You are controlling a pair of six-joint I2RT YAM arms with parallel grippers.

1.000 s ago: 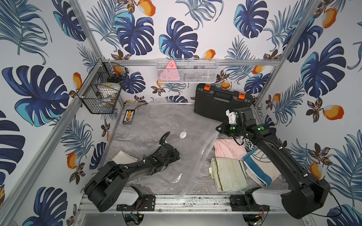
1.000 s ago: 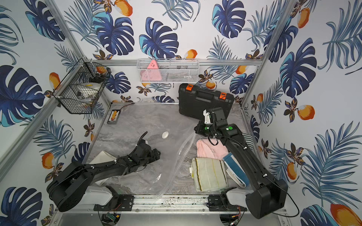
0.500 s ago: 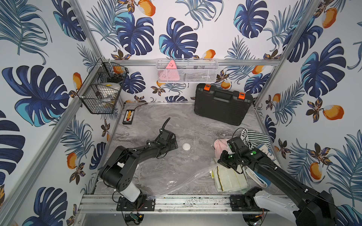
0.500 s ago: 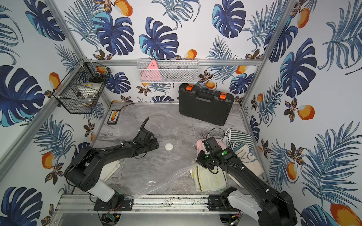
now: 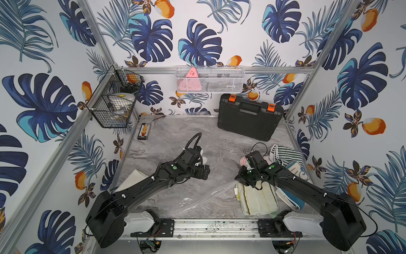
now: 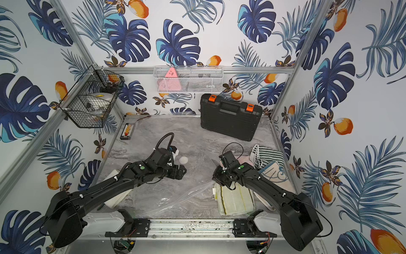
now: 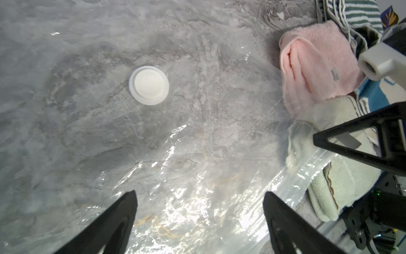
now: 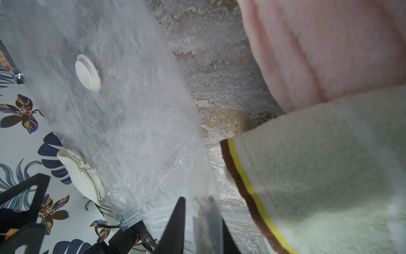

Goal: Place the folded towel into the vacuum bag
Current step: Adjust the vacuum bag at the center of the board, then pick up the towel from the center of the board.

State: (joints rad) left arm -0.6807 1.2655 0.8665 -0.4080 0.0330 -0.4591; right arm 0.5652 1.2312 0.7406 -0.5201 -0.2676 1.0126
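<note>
— How is the clear crinkly plastic vacuum bag [image 7: 186, 173] being kept?
— Flat, round white valve cap [image 7: 149, 85] upward, below the left gripper [image 7: 198, 193], jaws spread wide.
— The right gripper [image 8: 196, 199]?
— Film is being straddled narrowly; whether it is gripped cannot be told. The fluffy cream folded towel [image 5: 259, 199] is being crowded by a pink plush towel [image 7: 314, 66] at the bag's edge.

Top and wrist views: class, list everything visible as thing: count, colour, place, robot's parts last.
vacuum bag: 1, clear, flat mid-table
valve cap: 1, white, on the bag
cream towel: 1, cream with yellow-brown stripe, front right
pink towel: 1, pink, behind cream towel
striped towel: 1, green-white, right edge
blue towel: 1, blue-white, beside cream towel
cream cloth: 1, cream, left edge
case: 1, black, orange latches, back right
wire basket: 1, black, left wall
mesh basket: 1, white, back wall
table: 1, grey marble, underneath
left gripper: 1, black, open above bag
right gripper: 1, black, at bag's edge
</note>
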